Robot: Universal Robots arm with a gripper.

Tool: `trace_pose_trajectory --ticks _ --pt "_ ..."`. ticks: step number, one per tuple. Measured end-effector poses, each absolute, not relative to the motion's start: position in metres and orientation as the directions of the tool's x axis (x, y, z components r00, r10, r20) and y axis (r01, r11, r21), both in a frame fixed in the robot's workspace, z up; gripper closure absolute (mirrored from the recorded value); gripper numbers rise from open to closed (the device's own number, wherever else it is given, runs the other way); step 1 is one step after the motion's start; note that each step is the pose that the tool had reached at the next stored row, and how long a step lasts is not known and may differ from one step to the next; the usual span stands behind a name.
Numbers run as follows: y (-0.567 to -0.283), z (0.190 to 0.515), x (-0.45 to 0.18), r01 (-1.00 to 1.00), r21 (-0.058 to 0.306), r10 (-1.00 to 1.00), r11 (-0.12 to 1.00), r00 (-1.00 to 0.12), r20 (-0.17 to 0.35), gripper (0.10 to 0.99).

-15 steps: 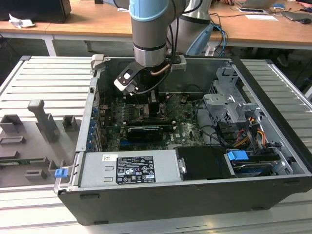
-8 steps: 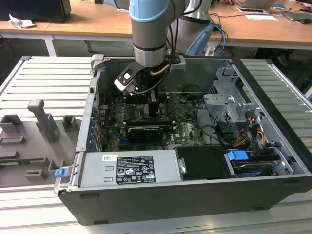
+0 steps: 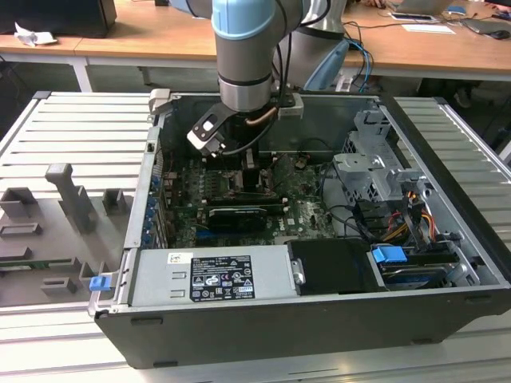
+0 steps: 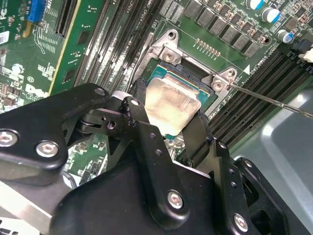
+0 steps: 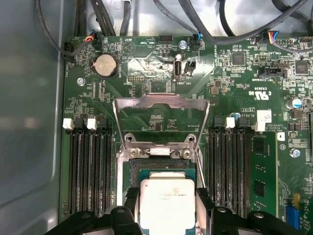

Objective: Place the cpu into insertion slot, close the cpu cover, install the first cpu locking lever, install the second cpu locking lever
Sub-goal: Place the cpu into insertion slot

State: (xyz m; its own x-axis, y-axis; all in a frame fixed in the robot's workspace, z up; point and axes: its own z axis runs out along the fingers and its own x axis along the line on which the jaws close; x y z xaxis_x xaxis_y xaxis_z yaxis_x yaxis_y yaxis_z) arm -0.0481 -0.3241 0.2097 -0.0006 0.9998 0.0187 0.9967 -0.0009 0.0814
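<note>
The cpu [image 5: 166,201] is a square chip with a dull silver top, and my gripper [image 5: 166,208] is shut on it, one black finger [image 5: 131,204] on each side. It sits level right over the insertion slot [image 5: 131,169], whose dark socket and metal rim show around it. I cannot tell if it is fully seated. The cpu cover [image 5: 159,100] stands swung open past the socket's hinge side. In the second wrist view the cpu [image 4: 171,103] lies between the fingers [image 4: 142,125], and a thin wire locking lever [image 4: 264,98] sticks out free beside the slot [image 4: 188,66]. In the exterior view my gripper [image 3: 251,171] reaches down to the board.
Black memory slots [image 5: 85,166] flank the socket on both sides. A coin battery [image 5: 104,64] and cables [image 5: 195,19] lie beyond the cover. The case holds a power supply [image 3: 211,275], a drive cage [image 3: 371,171] and a black card [image 3: 235,215].
</note>
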Motion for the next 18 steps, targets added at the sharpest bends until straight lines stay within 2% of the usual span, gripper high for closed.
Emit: trace_pose_trajectory --ticks 18 --pt "-0.320 0.199 -0.044 0.997 0.077 1.000 -0.004 0.003 0.019 0.545"
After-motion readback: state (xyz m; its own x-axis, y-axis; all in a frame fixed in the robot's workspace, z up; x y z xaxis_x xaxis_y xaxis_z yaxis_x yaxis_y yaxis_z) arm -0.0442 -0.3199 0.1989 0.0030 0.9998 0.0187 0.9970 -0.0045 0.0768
